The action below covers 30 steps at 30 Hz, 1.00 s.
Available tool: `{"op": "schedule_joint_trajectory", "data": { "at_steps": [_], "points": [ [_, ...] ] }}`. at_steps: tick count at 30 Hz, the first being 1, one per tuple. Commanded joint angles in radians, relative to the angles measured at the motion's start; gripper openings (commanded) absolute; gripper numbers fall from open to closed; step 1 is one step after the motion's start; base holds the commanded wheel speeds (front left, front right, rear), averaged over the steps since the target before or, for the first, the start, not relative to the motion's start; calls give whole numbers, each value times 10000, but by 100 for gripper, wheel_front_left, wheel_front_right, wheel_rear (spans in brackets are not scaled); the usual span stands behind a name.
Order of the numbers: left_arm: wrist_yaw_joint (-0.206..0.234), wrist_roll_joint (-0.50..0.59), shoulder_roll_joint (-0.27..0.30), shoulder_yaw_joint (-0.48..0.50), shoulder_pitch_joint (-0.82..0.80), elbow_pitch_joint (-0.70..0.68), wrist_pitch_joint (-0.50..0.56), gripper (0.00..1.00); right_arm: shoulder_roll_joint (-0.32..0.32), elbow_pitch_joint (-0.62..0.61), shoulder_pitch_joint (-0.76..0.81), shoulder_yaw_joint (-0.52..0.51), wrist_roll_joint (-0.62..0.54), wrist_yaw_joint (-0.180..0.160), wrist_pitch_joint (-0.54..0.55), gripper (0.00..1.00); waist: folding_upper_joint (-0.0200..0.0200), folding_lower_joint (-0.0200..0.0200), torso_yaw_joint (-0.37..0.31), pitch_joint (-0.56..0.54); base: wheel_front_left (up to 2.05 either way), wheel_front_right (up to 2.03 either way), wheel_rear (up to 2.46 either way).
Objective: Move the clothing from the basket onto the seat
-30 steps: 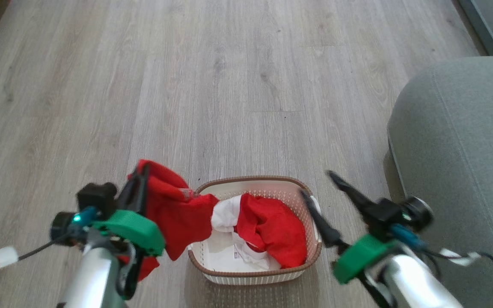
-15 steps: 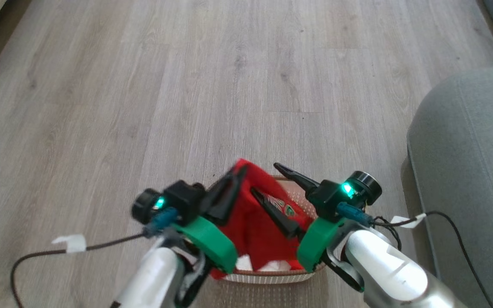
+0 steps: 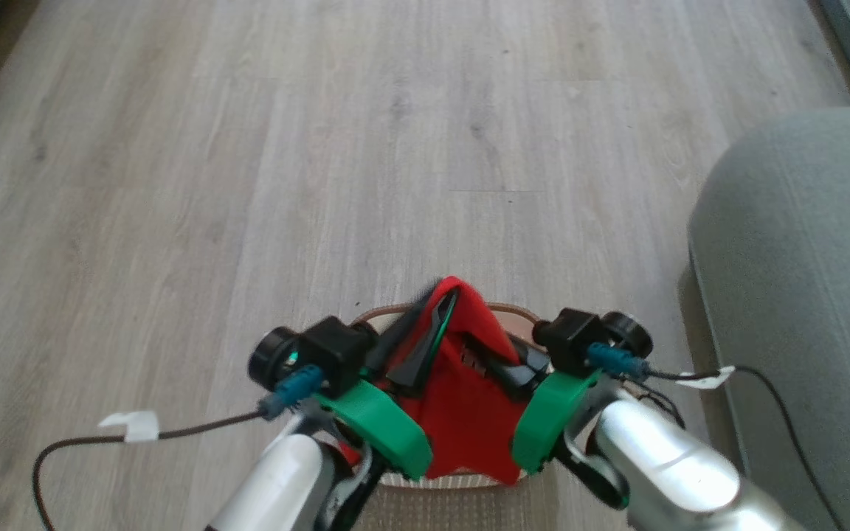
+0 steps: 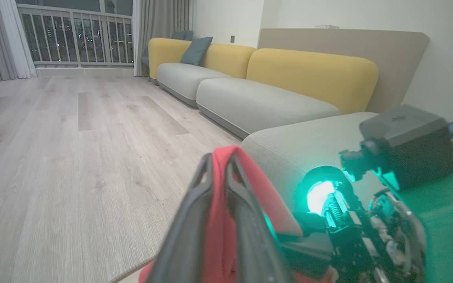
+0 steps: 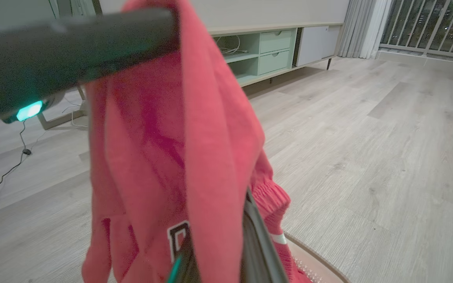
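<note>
Red fabric caught from both sides now — snapped the right gripper (image 3: 485, 352) shut on the clothing (image 3: 462, 413), jaws wide a second ago, alongside the left gripper (image 3: 438, 306) clamped on the same garment. Hangs bunched just above the basket (image 3: 515, 310); looks ready for carrying over to the seat (image 3: 801, 295), well apart on the right.

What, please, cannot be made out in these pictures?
Head view: inside of the oval cream plastic basket, covered by the bright red fabric garment, left gripper and right gripper.
Right wrist view: the garment's white lettering, cut off by the dark fingers and bottom edge.
Left wrist view: the garment's lower part, cut off.
</note>
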Motion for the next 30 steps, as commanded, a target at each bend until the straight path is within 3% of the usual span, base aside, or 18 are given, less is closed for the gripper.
{"op": "schedule_joint_trajectory", "data": {
  "at_steps": [1,11,18,23,30],
  "points": [
    [121,-131,41,517,-283,-223,-160,100,-57,-376,-439,-98,97,-4,-65,0,-1,0,-219,31,0,0,0],
    [376,-168,219,800,51,472,-760,100,-1022,-1520,-188,-1603,-127,-4,-65,0,-1,0,-2565,260,0,0,0],
    [241,-196,74,416,-63,556,-982,100,-1790,-2069,330,-3141,-452,-4,-65,0,-1,0,-4163,644,0,0,0],
    [124,-246,2,0,-184,658,-1035,100,-2118,-2159,529,-4118,-580,-4,-65,0,-1,0,-4789,862,0,0,0],
    [140,-279,-35,-187,-482,731,-1080,100,-2341,-2262,637,-4928,-613,-4,-65,0,-1,0,-4892,1177,0,0,0]
  ]
}}
